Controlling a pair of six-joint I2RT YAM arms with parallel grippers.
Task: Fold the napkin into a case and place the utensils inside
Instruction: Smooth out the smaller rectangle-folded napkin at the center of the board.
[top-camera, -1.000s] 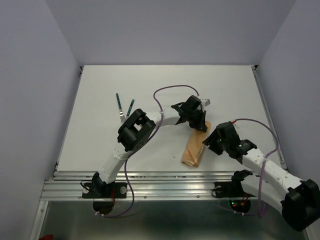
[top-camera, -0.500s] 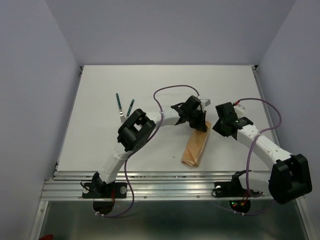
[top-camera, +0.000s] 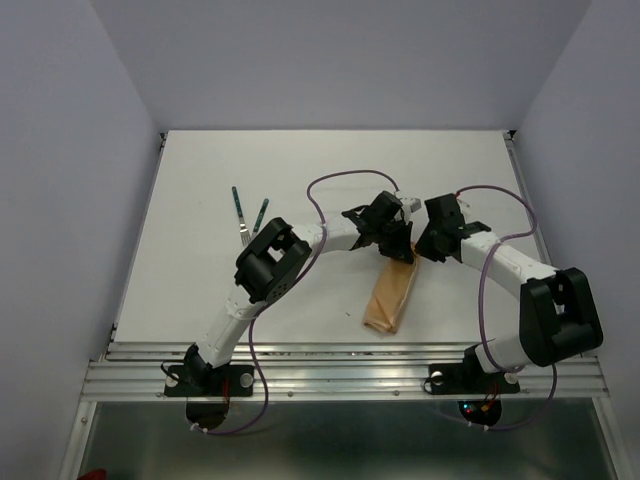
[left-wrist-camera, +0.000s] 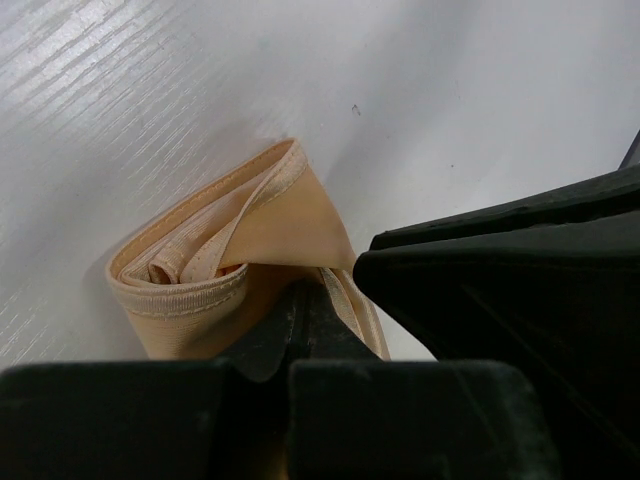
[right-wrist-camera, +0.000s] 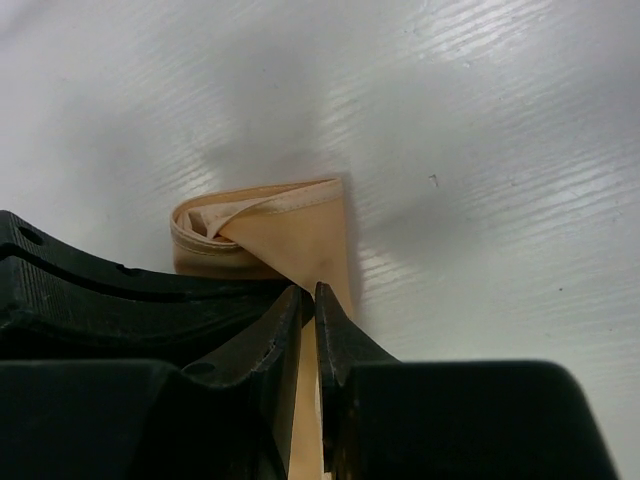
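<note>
White table (top-camera: 200, 170) carries the peach-tan case (top-camera: 392, 297), slanted, right of middle toward the near edge. I see left gripper (left-wrist-camera: 304, 296) fingers pressed together at its far end; can't tell if cloth's caught. Right gripper (right-wrist-camera: 308, 292) nears that end's fold. Utensils (top-camera: 248, 218) sit toward the left edge, close together.

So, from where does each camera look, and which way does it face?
Top external: above and behind the bases, looking down on table, case, utensils; both arms show.
Left wrist: above the left gripper, facing the case's folded end; its fingers show.
Right wrist: above the right gripper, facing that end; its fingers show.
Shared: both wrist views show the same case end.
</note>
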